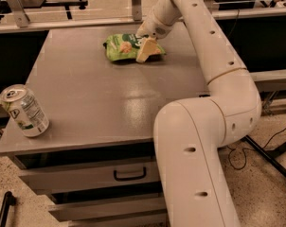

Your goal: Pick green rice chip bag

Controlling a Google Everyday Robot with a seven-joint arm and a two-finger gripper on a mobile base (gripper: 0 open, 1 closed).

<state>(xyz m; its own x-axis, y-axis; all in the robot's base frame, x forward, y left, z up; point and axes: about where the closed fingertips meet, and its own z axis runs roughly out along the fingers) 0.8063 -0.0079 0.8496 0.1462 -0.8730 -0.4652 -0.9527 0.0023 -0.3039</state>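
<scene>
At the far side of the flat grey table (86, 93), a little right of centre, lies the green rice chip bag (124, 47): a flat, crinkly light-green pouch with a darker green patch and pictured round chips. It is lying down, with its long side roughly parallel to the table's back edge. The cream-coloured gripper (145, 51) is lowered onto the bag's right end, its tip overlapping the pouch and angled down toward the table surface. Whether it is apart or clamped cannot be told from this angle, and contact with the bag looks likely but is not certain. The white, thick-jointed robot arm (214, 56) rises from the lower right foreground, bends beside the table's right edge, and reaches back and left to the bag. A silver soda can with a green label (23, 110) stands at the near left corner, close to the front edge and leaning slightly, well apart from the bag and the gripper. Below the tabletop is a grey drawer front (86, 174) with a dark handle (129, 174), and another drawer below that. Black cables (275, 141) trail across the speckled floor (261, 193) to the right.
</scene>
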